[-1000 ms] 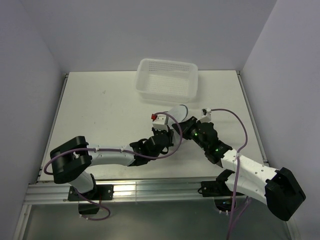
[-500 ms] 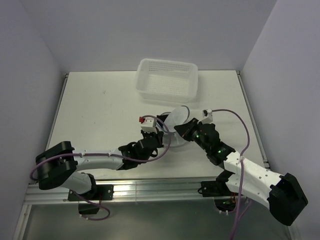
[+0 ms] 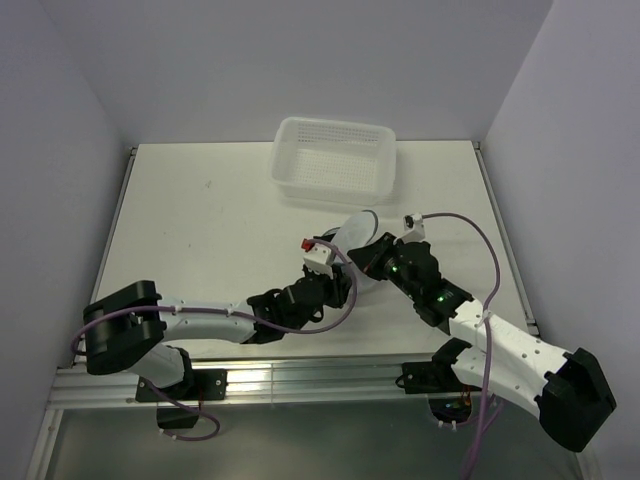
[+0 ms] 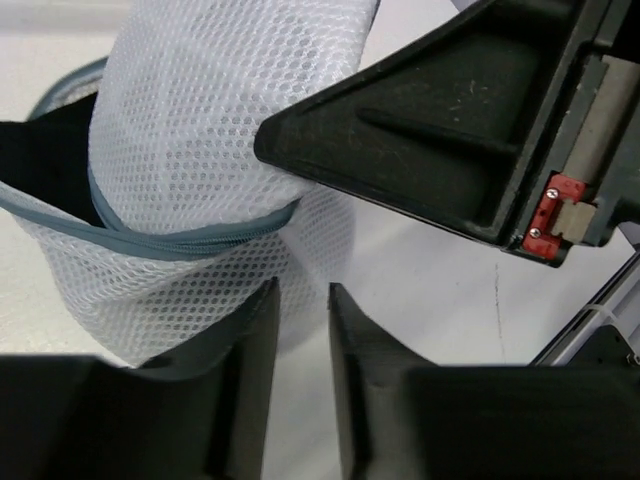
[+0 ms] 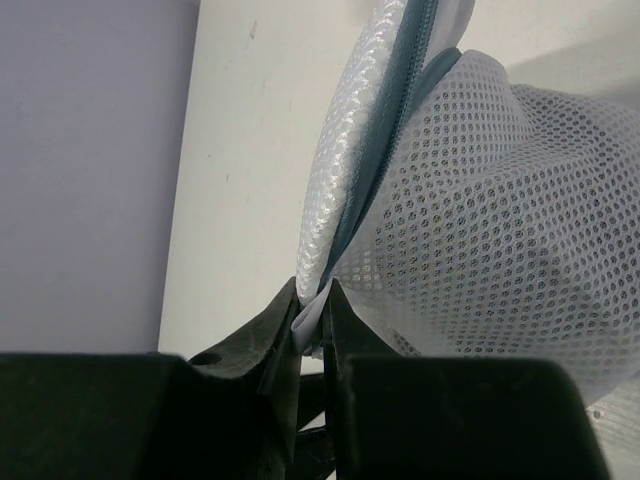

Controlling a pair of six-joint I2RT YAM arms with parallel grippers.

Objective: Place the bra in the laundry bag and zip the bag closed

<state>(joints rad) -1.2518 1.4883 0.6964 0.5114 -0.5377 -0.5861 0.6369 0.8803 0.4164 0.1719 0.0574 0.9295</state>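
On the white table (image 3: 200, 220) the bra (image 4: 40, 165) sits dark inside the laundry bag (image 4: 210, 130), zipper (image 4: 190, 240) not yet shut, right gripper (image 5: 312, 292) pinching its edge, left gripper's (image 4: 302, 300) hold unclear.

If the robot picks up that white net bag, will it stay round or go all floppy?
Probably floppy: the laundry bag is thin holey mesh, and it creases where the right fingers pinch its edge. The zipper rim bends in a wavy line, so it likely gives little stiffness. It probably weighs little, being mostly holes.
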